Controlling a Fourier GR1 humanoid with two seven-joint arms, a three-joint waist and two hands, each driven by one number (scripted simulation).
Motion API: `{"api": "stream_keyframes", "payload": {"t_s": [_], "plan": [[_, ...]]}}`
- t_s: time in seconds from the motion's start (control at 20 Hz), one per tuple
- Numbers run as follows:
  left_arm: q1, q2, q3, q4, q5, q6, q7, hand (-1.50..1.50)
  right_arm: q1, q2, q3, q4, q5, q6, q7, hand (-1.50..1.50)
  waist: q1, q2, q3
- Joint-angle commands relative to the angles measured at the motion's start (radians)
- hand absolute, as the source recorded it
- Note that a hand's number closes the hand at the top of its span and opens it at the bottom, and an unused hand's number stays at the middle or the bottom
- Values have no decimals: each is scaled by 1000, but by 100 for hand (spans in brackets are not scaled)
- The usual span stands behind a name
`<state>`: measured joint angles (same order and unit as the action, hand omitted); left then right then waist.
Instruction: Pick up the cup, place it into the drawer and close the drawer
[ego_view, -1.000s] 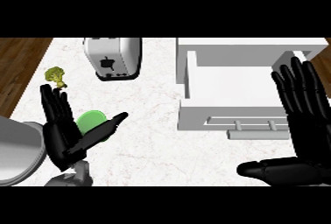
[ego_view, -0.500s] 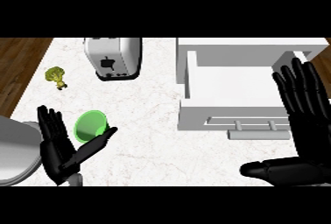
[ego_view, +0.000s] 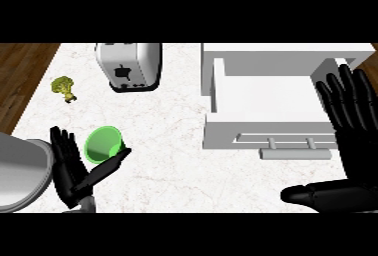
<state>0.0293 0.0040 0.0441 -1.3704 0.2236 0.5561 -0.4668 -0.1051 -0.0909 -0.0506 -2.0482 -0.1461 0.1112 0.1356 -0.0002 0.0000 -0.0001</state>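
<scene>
Green cup (ego_view: 103, 144) near the worktop's (ego_view: 177, 170) left edge, toward the near corner, well apart from the white drawer (ego_view: 258, 137) standing open at the right edge. Left hand (ego_view: 72, 167) just beside the cup, fingers straight, gripping nothing. Right hand (ego_view: 353, 117) spread flat over the drawer's right side, likewise holding nothing. Toaster (ego_view: 129, 65) and broccoli (ego_view: 64, 87) toward the far left corner.

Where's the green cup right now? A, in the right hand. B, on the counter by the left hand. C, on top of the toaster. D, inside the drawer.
B: the green cup sits on the counter beside the open left hand, outside the drawer.
</scene>
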Motion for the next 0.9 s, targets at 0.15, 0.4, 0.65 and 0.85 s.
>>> {"api": "stream_keyframes", "payload": {"t_s": [0.15, 0.4, 0.65, 0.85], "plan": [[-37, -4, 40, 140, 57, -39, -102, -150, 71, 27, 33, 6, 24, 22, -65, -150, -1, 0, 0], [-67, -3, 38, 179, 79, -25, -125, -150, 29, 11, 4, -35, 13, 1, 5, -150, 0, 0, 0], [-131, 31, 148, 430, 166, -147, -306, -150, -19, 5, 16, -24, 11, -5, 51, -150, -3, 1, 0], [-40, -4, 19, 389, 212, -70, -378, -150, 30, 0, -17, -12, -16, 26, -10, -150, -2, 0, 0]]}}
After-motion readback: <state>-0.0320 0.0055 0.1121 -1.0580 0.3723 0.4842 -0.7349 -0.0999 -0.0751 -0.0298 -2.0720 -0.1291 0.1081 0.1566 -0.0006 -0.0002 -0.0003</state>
